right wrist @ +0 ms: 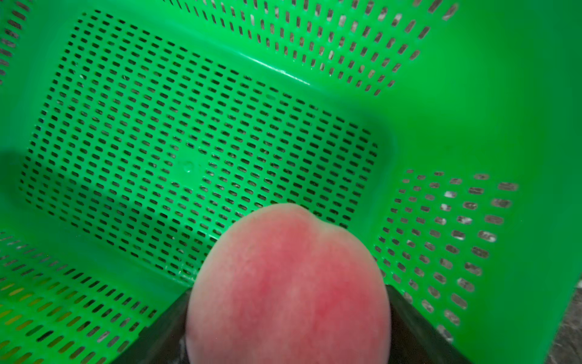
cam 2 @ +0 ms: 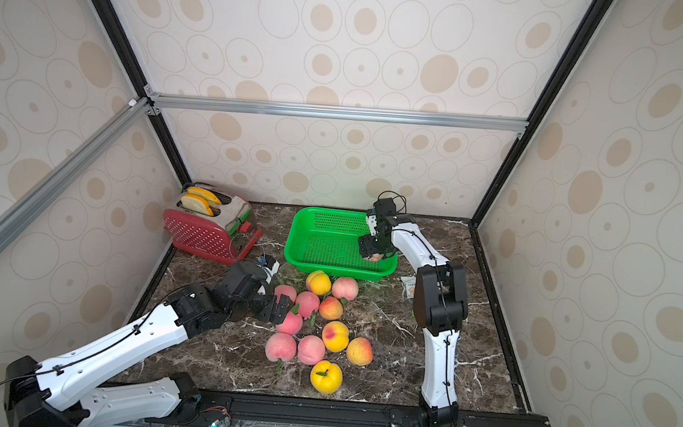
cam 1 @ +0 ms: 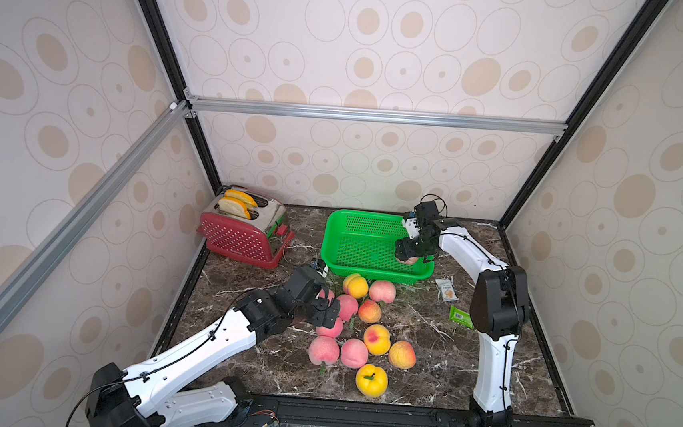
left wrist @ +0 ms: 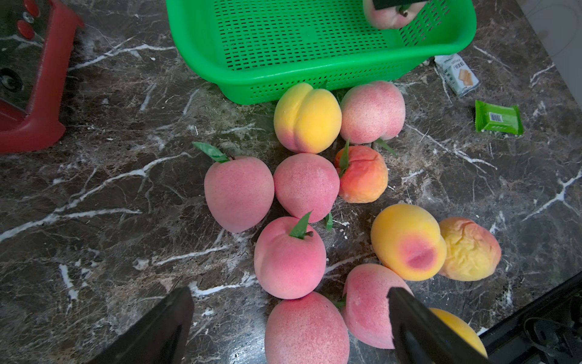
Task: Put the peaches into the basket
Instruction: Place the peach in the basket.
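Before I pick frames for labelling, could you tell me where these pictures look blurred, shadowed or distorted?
Right wrist view: the held peach is soft, too near the lens; the basket floor is sharper, shadowed along one side. Left wrist view: the peaches on the table are crisp. Both top views: even light, wide-angle stretch toward the edges.

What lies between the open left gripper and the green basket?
The left wrist view shows it: pink peaches nearest the left gripper, then a yellow peach and a pale pink peach beside the basket.
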Tool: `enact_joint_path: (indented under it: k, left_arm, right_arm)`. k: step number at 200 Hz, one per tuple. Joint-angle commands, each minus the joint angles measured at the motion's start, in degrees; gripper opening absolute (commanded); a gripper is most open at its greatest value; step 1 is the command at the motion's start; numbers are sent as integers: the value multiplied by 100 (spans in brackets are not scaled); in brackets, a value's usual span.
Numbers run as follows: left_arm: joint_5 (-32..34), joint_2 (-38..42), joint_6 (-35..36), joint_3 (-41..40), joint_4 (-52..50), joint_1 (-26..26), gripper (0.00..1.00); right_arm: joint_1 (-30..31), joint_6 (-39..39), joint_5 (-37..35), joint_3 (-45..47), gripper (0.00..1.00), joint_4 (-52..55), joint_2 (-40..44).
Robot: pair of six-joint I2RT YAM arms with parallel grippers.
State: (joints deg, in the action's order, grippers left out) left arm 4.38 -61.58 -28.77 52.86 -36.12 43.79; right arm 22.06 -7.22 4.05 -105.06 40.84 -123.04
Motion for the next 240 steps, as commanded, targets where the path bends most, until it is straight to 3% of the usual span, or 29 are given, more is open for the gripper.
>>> enact_joint_path:
  k: [1, 127, 240]
  left_arm:
    - [69, 33, 84, 216, -100, 61, 99]
    - [79, -211, 153, 450, -179, 65, 99]
    - [200, -223, 39, 515, -391, 59, 99]
  right_arm:
    - [-34, 58, 86, -90, 71, 64, -138]
    - [-34, -28, 271, -173, 72, 121, -444]
    - [-31, 5, 298, 73, 94, -5, 295]
